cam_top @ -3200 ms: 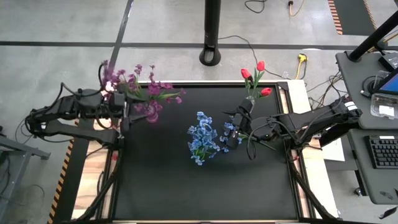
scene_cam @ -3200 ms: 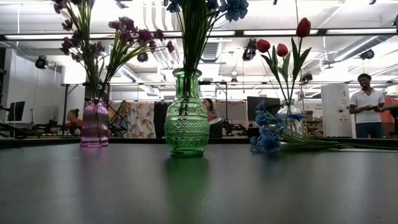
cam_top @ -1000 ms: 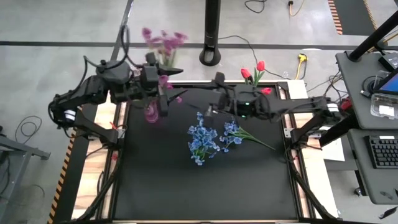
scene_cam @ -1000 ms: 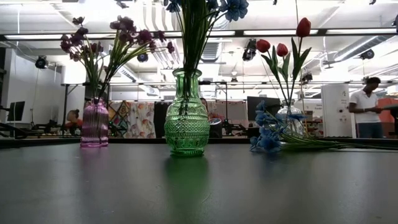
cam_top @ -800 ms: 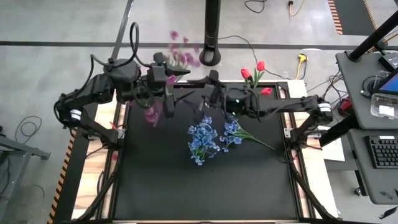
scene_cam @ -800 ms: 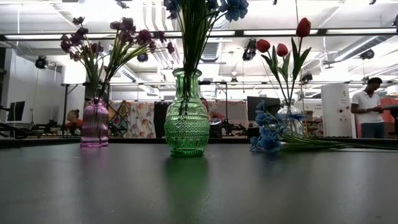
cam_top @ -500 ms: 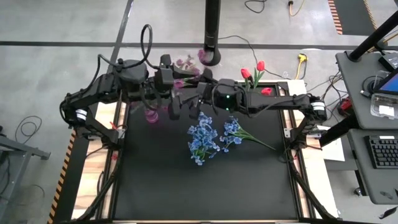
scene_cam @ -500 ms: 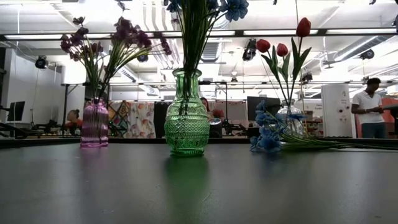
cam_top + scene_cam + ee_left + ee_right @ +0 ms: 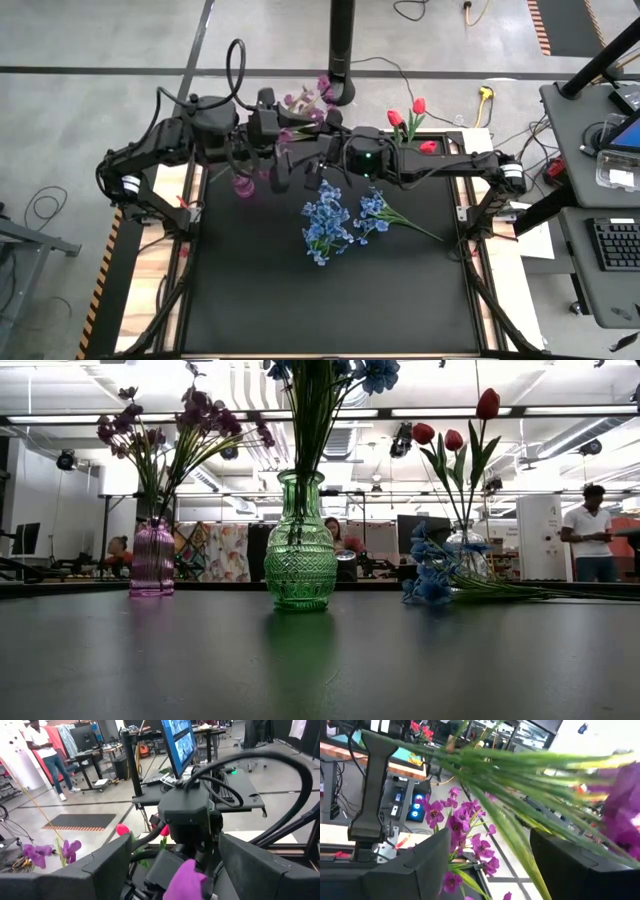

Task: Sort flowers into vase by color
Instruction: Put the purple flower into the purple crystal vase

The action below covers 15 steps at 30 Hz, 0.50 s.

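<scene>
My left fingers are up over the far left part of the table, just above the purple vase. They stand wide apart. One purple blossom shows low between them, but I cannot tell if it touches them. Straight in front of them is the dark wrist of my right arm, very close.

My right fingers reach across from the right side and are beside the left ones, among the purple flowers. They are also spread apart. Green stems pass between them; I cannot tell if the stems touch them.

The purple flowers stand in the purple vase at the far left and lean to the right. The blue flowers stand in the green vase in the middle of the table. One more blue stem lies flat on the table just to the right of the green vase. The red tulips stand in a clear vase at the far right. A person stands in the room behind.
</scene>
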{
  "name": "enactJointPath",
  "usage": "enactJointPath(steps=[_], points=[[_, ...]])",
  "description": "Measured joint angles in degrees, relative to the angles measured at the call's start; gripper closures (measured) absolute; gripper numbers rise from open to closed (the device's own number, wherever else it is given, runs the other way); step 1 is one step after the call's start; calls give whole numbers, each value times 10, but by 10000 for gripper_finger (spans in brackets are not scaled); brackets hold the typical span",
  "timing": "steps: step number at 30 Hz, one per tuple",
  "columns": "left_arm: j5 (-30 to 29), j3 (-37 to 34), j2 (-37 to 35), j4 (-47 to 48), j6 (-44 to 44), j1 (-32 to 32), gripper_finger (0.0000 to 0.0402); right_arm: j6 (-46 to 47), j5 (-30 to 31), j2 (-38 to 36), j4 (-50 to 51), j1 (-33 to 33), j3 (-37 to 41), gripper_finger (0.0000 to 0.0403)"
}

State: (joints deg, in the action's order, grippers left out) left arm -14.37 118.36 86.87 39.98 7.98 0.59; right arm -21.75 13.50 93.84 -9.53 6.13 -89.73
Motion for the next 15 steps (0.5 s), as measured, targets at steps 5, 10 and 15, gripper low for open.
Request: enactJointPath(steps=[5,10,15], points=[[0,-6,0,1,-1,2,120,-3,0,0,-1,0,0,163],[10,-7,0,0,-1,10,120,1,0,0,-3,0,0,211],[18,-7,0,3,-1,19,120,2,0,0,-3,0,0,282]])
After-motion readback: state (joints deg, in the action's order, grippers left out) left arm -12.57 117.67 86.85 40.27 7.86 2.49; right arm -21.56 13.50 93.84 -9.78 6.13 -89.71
